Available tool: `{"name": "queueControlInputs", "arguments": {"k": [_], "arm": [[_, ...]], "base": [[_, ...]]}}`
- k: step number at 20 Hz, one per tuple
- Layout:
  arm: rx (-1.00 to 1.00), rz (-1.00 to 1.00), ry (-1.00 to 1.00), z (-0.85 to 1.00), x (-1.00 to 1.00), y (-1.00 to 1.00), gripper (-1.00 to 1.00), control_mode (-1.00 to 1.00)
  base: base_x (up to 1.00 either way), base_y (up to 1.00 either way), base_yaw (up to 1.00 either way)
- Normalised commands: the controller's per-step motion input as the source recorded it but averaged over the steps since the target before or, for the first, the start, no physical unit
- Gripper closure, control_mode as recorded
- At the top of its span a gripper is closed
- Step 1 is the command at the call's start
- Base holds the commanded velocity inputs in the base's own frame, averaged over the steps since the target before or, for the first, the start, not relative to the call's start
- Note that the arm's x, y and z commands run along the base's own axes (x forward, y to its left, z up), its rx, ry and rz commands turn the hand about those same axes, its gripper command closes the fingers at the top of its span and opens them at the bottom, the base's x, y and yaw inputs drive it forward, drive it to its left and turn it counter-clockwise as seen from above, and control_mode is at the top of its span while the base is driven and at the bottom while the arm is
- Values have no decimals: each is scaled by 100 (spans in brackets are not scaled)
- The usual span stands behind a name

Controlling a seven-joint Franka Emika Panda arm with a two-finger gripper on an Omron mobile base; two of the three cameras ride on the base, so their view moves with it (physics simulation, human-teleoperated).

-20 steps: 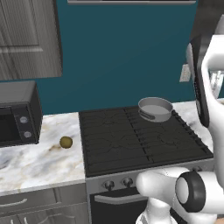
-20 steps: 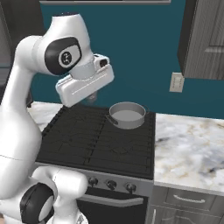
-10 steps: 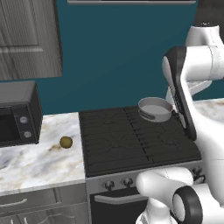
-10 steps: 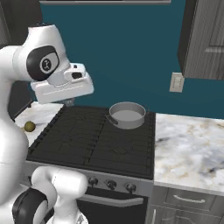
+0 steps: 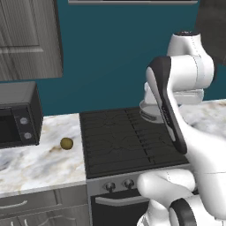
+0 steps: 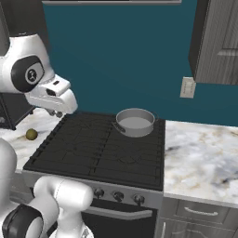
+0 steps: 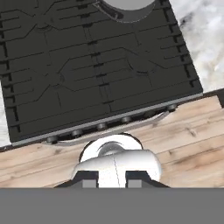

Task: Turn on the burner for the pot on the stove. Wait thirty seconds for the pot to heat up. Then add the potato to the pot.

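The black stove carries the grey pot on its rear right burner. In the left base view my arm hides most of the pot; in the hand view only its edge shows at the top. The olive-brown potato lies on the marble counter left of the stove. My gripper hangs high over the stove's front middle, well away from pot and potato. Its tips stand a little apart, open, with nothing between them.
A dark microwave stands on the left counter beyond the potato. Round knobs line the stove's front panel. More marble counter runs right of the stove, under a wall outlet. Wooden floor lies below.
The arm has swung left across the stove, from above its right side to over its front middle. The fingers have parted slightly. Pot and potato have not moved.
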Motion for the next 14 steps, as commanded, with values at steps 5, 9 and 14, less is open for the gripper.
{"name": "queueControlInputs", "arguments": {"k": [5,9,14], "arm": [[13,-26,0,0,2,62,-100,-100],[0,-6,1,-8,20,63,-100,-100],[-2,0,0,-8,15,68,-100,-100]], "base": [[0,0,0],[0,0,0],[0,0,0]]}}
